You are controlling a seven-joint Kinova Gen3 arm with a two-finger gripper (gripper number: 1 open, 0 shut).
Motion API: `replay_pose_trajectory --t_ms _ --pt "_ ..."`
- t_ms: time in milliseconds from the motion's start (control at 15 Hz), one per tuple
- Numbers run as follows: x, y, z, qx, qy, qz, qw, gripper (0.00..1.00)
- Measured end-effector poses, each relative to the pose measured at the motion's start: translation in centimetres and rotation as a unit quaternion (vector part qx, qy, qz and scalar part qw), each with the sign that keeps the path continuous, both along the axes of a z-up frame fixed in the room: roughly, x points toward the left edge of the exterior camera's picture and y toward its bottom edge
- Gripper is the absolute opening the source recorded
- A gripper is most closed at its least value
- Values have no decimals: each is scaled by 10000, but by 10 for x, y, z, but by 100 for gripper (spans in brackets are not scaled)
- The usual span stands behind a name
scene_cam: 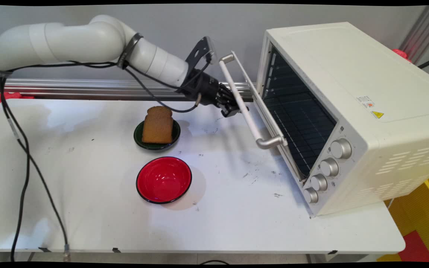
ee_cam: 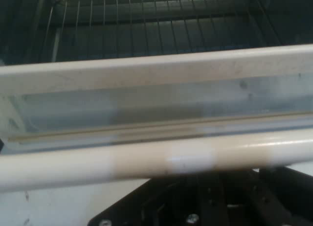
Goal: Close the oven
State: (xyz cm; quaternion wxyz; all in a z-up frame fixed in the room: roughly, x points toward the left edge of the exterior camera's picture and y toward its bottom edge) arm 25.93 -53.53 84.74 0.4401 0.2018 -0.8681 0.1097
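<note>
The cream oven (scene_cam: pixel 348 93) is standing just past the tool (scene_cam: pixel 235 108), on the side away from the arm, with its glass door (ee_cam: pixel 156 69) hanging partly open and tilted out toward the tool. The door's long pale handle (scene_cam: pixel 250 119) is lying right across the tool's front, touching it or very nearly so. The tool is shut, not clamped on the bar, and the bar is filling the hand view just above the black linkage.

The biggest risk seems to be the oven itself sliding or tipping on the smooth surface if the handle is being pulled sideways rather than along the door's swing. The lack of a clamped hold could also be letting the round bar slip off, so that the door drops or snaps back. The black cables (scene_cam: pixel 24 156) hanging under the arm could be snagging.

Behind and below the tool, toward the arm's base, a slice of brown bread (scene_cam: pixel 157 126) is standing on a dark green plate (scene_cam: pixel 177 134), and a red bowl (scene_cam: pixel 164 179) is sitting nearer the camera, well apart from the tool.

The white tabletop (scene_cam: pixel 88 208) is looking scuffed and speckled with dark marks. A plain grey wall (scene_cam: pixel 199 22) and a metal rail (scene_cam: pixel 69 87) are running behind it.
</note>
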Motion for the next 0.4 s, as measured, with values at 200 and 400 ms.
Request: replay_pose_trajectory --t_ms 200,400 --pt "-13 -7 8 -7 -26 23 10000 0" --pt "-23 -11 15 -10 -53 35 10000 0"
